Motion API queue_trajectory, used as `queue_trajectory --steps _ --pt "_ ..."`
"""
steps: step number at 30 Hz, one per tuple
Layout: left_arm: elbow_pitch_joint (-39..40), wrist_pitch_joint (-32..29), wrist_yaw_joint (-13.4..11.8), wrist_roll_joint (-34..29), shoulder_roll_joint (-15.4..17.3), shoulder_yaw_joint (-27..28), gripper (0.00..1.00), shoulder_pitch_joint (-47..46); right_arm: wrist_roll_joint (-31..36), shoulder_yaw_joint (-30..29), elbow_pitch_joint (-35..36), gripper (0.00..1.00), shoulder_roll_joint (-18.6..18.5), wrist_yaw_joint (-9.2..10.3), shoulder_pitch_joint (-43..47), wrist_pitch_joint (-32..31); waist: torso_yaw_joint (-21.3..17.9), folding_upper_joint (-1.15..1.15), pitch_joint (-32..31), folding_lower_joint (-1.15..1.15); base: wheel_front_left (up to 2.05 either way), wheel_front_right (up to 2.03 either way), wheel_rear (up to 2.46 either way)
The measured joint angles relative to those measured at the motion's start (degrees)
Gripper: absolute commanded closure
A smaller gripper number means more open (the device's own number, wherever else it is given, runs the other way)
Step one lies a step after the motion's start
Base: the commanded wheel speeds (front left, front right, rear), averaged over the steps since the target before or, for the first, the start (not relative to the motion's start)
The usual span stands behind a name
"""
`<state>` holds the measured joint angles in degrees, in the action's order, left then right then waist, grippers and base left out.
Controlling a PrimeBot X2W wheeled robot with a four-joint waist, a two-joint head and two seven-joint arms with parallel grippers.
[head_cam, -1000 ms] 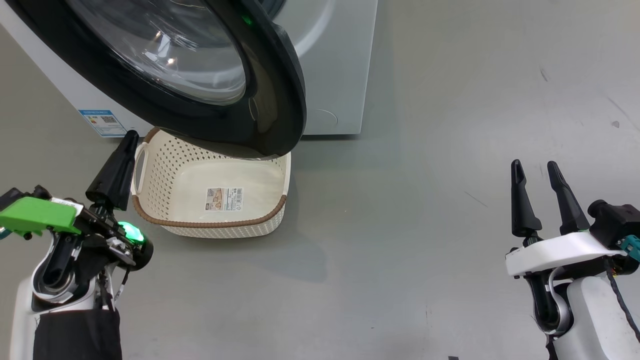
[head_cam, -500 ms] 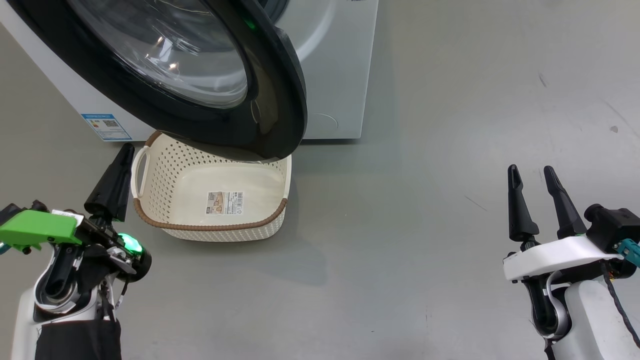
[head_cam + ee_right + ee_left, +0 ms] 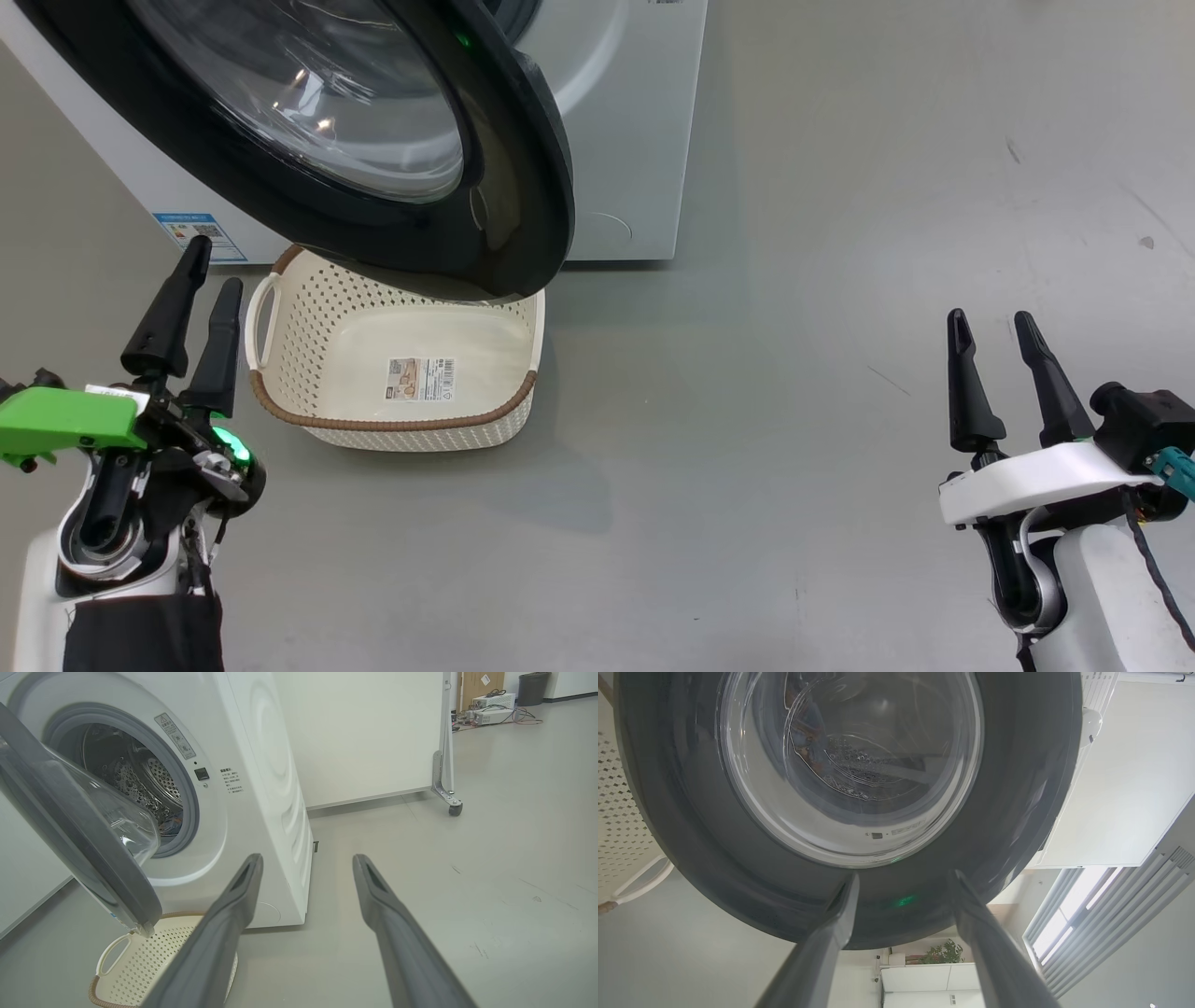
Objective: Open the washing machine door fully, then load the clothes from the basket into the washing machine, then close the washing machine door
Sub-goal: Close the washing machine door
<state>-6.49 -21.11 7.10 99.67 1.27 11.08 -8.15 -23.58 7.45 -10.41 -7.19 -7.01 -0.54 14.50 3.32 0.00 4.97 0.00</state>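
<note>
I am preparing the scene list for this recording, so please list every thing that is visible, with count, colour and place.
washing machine: one, white, on the floor at the top of the head view
washing machine door: one, black rim with clear glass, swung open above the basket
basket: one, cream with a brown rim, on the floor under the door
barcode sticker: one, white, on the basket's bottom
blue label: one, low on the machine's front
clothes: count cannot be told, a blue and orange patch inside the drum
partition panel: one, white, on casters, beside the machine
floor: grey
left gripper: dark fingers, open, left of the basket
right gripper: dark fingers, open, over bare floor
</note>
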Motion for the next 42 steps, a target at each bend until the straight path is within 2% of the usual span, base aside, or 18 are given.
queue_trajectory --steps 10,14,22,27,32,42 --pt "2.6 5.4 0.0 -9.8 0.3 1.3 0.0 -0.1 0.2 0.0 0.1 0.0 0.0 0.0 0.0 0.0 0.2 0.0 0.5 0.0 0.0 0.0 0.0" --pt "3.5 8.1 0.0 -17.3 3.2 -0.2 0.0 -0.1 0.2 0.0 0.2 0.0 0.0 0.0 0.0 0.0 0.2 0.0 0.7 0.0 0.0 0.0 0.0" --pt "4.0 13.2 0.0 -26.4 4.7 -4.5 0.0 0.0 0.2 0.0 0.2 0.0 -0.1 0.0 0.0 0.0 0.2 0.0 1.0 0.0 0.0 0.0 0.0" --pt "4.6 16.6 0.0 -31.8 7.0 -6.8 0.0 0.0 0.2 0.0 0.2 0.0 -0.1 0.0 0.0 0.0 0.1 0.0 1.1 0.0 0.0 0.0 0.0" --pt "5.0 22.7 0.0 -41.6 11.1 -11.0 0.0 0.0 0.3 0.1 0.2 0.0 -0.2 0.0 0.0 0.0 0.1 0.0 1.2 0.0 0.0 0.0 0.0" --pt "1.9 32.3 0.0 -56.4 16.7 -17.4 0.0 0.2 0.6 0.2 0.2 0.0 -0.2 0.0 0.0 0.0 0.2 0.0 1.2 0.0 0.0 0.0 0.0"
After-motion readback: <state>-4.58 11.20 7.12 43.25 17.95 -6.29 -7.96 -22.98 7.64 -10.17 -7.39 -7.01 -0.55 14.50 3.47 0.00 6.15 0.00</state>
